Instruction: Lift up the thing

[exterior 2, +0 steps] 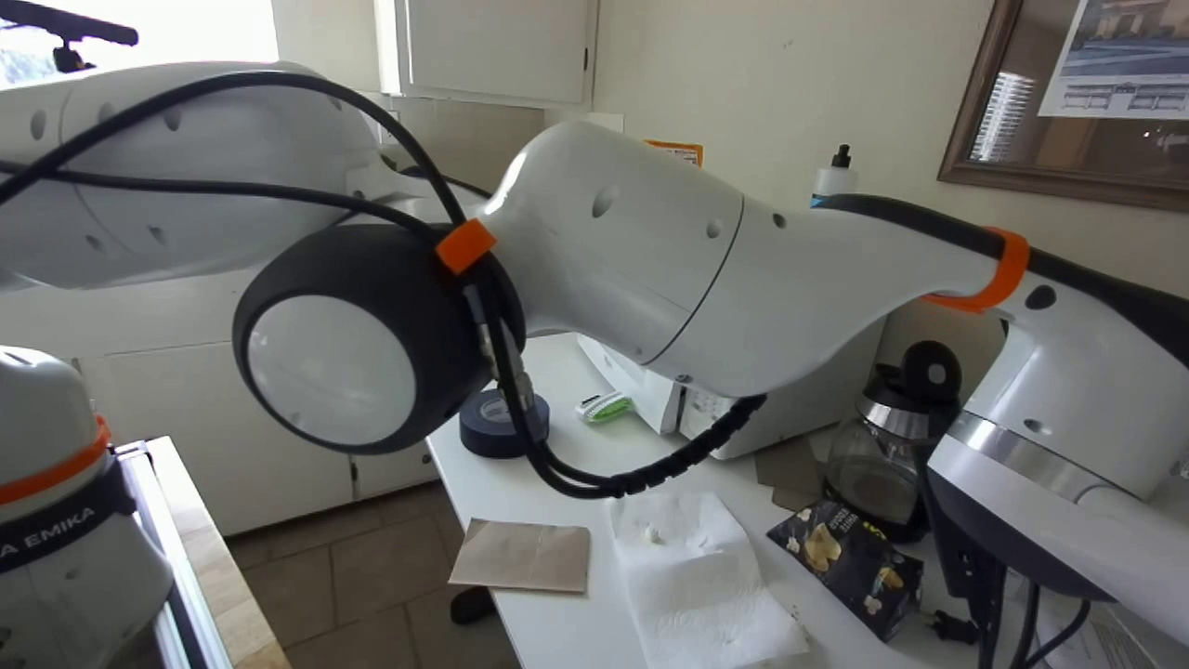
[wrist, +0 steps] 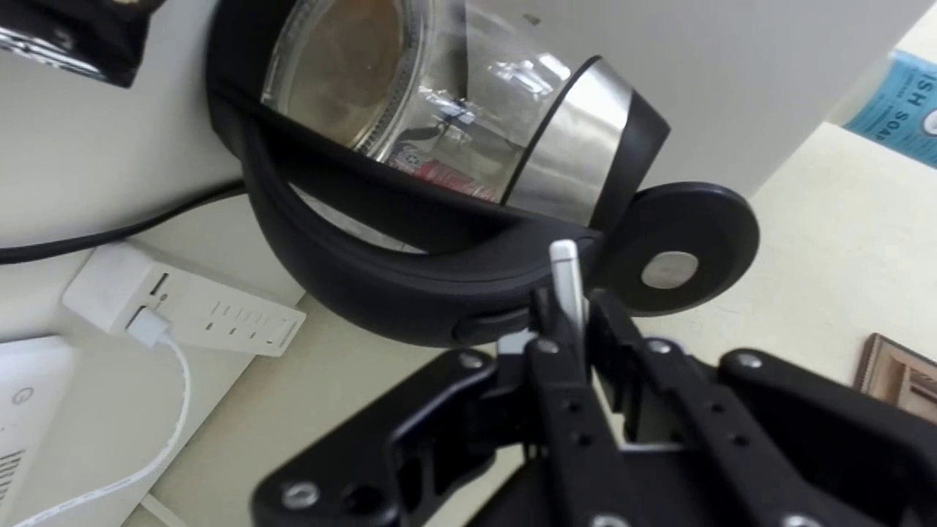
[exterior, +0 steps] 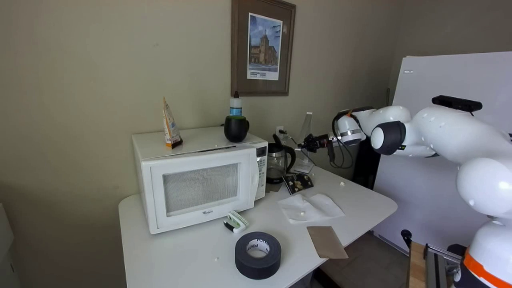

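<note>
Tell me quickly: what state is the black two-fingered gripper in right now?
Black two-fingered gripper: closed, apparently holding a slim, straight, silver-grey, round-tipped stick; the stick's material cannot be told.

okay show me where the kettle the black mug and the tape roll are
Kettle [wrist: 479, 146], in the wrist view: on its clear glass body.
Black mug [exterior: 235, 130], in an exterior view: on its rounded side.
Tape roll [exterior: 258, 272], in an exterior view: on its outer side wall.
</note>
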Controlling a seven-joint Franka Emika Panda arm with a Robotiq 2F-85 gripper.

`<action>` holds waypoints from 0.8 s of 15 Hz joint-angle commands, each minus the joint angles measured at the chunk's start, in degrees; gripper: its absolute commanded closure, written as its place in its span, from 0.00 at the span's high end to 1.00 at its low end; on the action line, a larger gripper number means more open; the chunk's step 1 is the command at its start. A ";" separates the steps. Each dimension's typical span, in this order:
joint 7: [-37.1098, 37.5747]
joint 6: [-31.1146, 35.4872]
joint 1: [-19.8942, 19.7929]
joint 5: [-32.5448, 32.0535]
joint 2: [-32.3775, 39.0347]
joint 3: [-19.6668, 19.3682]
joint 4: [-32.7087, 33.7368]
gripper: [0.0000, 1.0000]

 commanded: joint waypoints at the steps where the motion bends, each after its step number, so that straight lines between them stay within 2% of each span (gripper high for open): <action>1: 2.87 -4.05 -1.58 0.92 -0.29 1.51 1.30 0.18; 6: 5.03 -5.78 -2.67 1.35 -0.67 3.34 2.76 0.16; 12: 7.85 -8.73 -3.32 0.96 -2.28 4.85 3.18 0.19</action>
